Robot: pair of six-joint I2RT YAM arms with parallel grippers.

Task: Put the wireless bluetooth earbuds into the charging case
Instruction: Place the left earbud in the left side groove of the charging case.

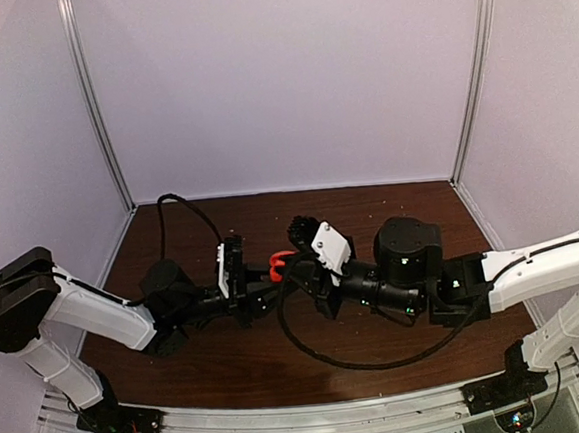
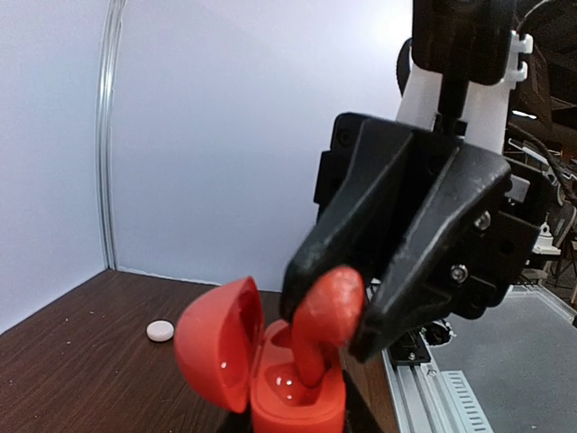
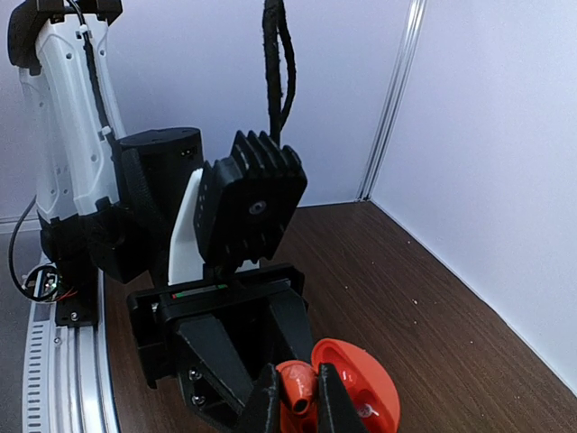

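A red-orange charging case (image 2: 293,401) stands open with its lid (image 2: 216,343) swung left. My left gripper (image 1: 267,284) is shut on the case's base; its fingers barely show at the bottom of the left wrist view. My right gripper (image 2: 327,336) is shut on a red-orange earbud (image 2: 326,302) directly above the case, and the stem reaches down into the open base. In the right wrist view my right gripper (image 3: 297,410) pinches the earbud (image 3: 299,383) beside the lid (image 3: 365,388). In the top view the case (image 1: 281,264) sits between both grippers at the table's middle.
A small white round object (image 2: 160,331) lies on the brown table (image 2: 72,361) to the right. White walls enclose the table on three sides. The right arm's black cable (image 1: 320,349) loops over the table in front of the grippers.
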